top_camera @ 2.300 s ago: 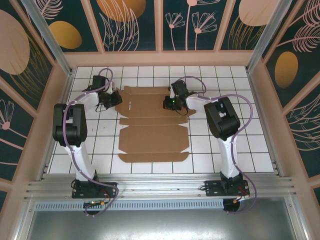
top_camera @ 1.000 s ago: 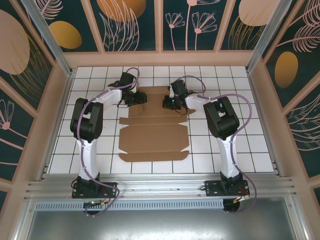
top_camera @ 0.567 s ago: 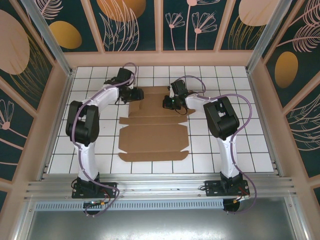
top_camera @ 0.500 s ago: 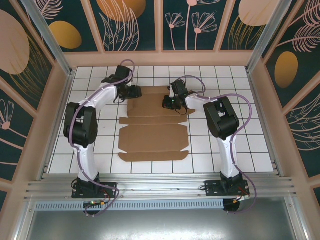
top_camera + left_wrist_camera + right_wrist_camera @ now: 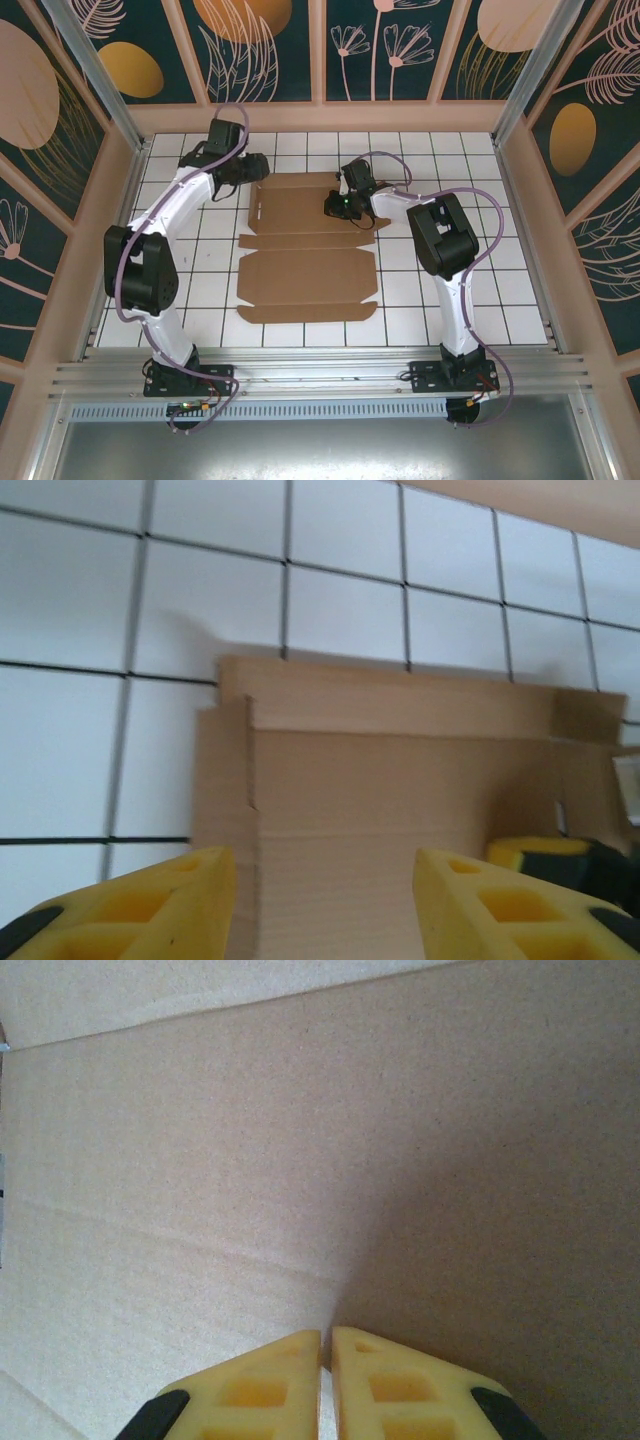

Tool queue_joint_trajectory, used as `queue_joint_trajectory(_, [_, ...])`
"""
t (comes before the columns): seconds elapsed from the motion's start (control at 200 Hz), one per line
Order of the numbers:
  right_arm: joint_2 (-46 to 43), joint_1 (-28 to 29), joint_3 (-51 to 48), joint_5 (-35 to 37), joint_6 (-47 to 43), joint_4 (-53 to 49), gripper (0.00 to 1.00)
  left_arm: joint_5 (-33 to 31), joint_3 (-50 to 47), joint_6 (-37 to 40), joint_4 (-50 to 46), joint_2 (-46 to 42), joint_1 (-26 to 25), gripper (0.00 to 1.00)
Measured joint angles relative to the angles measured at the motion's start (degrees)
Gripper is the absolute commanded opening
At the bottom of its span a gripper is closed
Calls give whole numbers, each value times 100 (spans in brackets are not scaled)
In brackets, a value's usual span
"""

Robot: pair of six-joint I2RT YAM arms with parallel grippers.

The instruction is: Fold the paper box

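The paper box point(image 5: 305, 255) has your right gripper point(image 5: 325, 1345) down on its far panel, fingers pressed all but together with nothing between them. Whether the tips actually touch the board I cannot tell. Treat it as a hold-down rather than a grasp: press just inside the crease so the sheet cannot slide. Your left gripper point(image 5: 320, 865) hangs spread near the far-left corner, pinching nothing; the side tab point(image 5: 225, 780) and the narrow far flap point(image 5: 400, 695) lie ahead of its fingers. I judge the step in hand to be folding the side tabs, so come under each one's edge from the tile side and roll it up about the score line — don't shove it sideways. Beyond both grippers the rest of the sheet lies flat on the white tiled table point(image 5: 200, 290), reaching toward the arm bases — lift slowly, since corrugated board is likely to spring back.
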Motion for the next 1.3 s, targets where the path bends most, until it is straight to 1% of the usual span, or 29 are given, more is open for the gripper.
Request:
queue_joint_trajectory(0.1, [-20,-2,24,2,66,-96,14,422,9,-87,9,42,-184,47])
queue_joint_trajectory(0.245, [-22,-42,85,2,125,-264,14,979,118,-267,203,177,-599,47])
queue_joint_trajectory(0.355, [-33,-157,85,-24,162,-291,14,1154,39,-339,308,295,-730,47])
queue_joint_trajectory(0.39, [-46,-234,85,-48,175,-308,14,1099,-20,-337,304,328,-728,47])
queue_joint_trajectory(0.455, [-68,-422,85,-111,184,-354,15,772,-133,-293,249,407,-710,46])
queue_joint_trajectory(0.606, [-190,-984,87,-389,223,-358,26,-190,-378,-133,107,632,-625,44])
queue_joint_trajectory(0.661, [-284,-1152,96,-503,177,-310,28,-393,-387,-90,61,723,-581,43])
queue_joint_trajectory(0.746, [-448,-1331,201,-581,133,-264,33,-632,-376,-46,59,822,-522,41])
queue_joint_trajectory(0.866, [-472,-1504,874,-485,-136,-431,48,-710,-299,-9,116,879,-481,41])
queue_joint_trajectory(0.926, [-376,-1574,1397,-385,-361,-546,55,-555,-326,-33,299,837,-509,41])
queue_joint_trajectory(0.946, [-323,-1593,1578,-339,-387,-570,56,-450,-365,-55,409,804,-535,41])
queue_joint_trajectory(1.036, [-26,-1681,2271,-291,-673,-603,57,-50,-566,-212,782,654,-743,39])
queue_joint_trajectory(1.146, [643,-1764,3040,-317,-922,-752,56,378,-890,-428,1121,562,-1196,36])
queue_joint_trajectory(1.221, [1108,-1803,3344,-450,-1010,-949,55,540,-1152,-479,1187,564,-1436,35])
queue_joint_trajectory(1.301, [1554,-1827,3552,-603,-1097,-1200,54,573,-1362,-485,1121,608,-1504,34])
